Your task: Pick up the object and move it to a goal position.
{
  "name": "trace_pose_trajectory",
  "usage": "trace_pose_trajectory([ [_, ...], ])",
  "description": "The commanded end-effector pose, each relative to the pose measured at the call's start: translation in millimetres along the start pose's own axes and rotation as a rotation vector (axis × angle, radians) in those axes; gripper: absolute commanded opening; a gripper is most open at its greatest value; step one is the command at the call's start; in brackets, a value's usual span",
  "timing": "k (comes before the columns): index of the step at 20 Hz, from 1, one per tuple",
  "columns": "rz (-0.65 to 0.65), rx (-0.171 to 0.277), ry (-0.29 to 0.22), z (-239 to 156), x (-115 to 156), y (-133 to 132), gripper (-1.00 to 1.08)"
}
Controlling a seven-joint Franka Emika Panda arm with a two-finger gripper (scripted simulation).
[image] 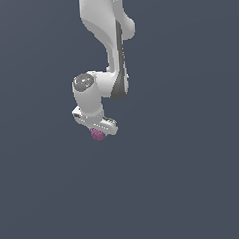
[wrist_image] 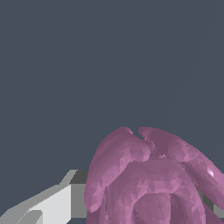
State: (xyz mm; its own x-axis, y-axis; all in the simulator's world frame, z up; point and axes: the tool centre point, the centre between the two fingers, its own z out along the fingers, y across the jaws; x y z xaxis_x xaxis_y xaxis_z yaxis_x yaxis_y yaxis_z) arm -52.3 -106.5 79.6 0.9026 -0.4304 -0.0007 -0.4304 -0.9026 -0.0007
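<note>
The object (image: 97,135) is a small magenta-pink ball with a bumpy, swirled surface, tucked right under the white hand of the arm in the exterior view. My gripper (image: 98,135) is shut on it, and the fingers are mostly hidden behind the ball and the hand. In the wrist view the object (wrist_image: 148,179) fills the near part of the picture, with one white and grey finger (wrist_image: 57,203) pressed against its side. The other finger is almost wholly covered by the ball.
The white arm (image: 109,47) reaches in from the top of the exterior view. Around it there is only a uniform dark grey-blue ground (image: 195,177); no other object shows.
</note>
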Motion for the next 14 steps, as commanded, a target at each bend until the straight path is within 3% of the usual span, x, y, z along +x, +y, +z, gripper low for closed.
trace_pose_trajectory([
  [1,0.000,0.000,0.000,-8,-11,7,-1.00],
  [14,0.000,0.000,0.000,-29,-38,25,-1.00],
])
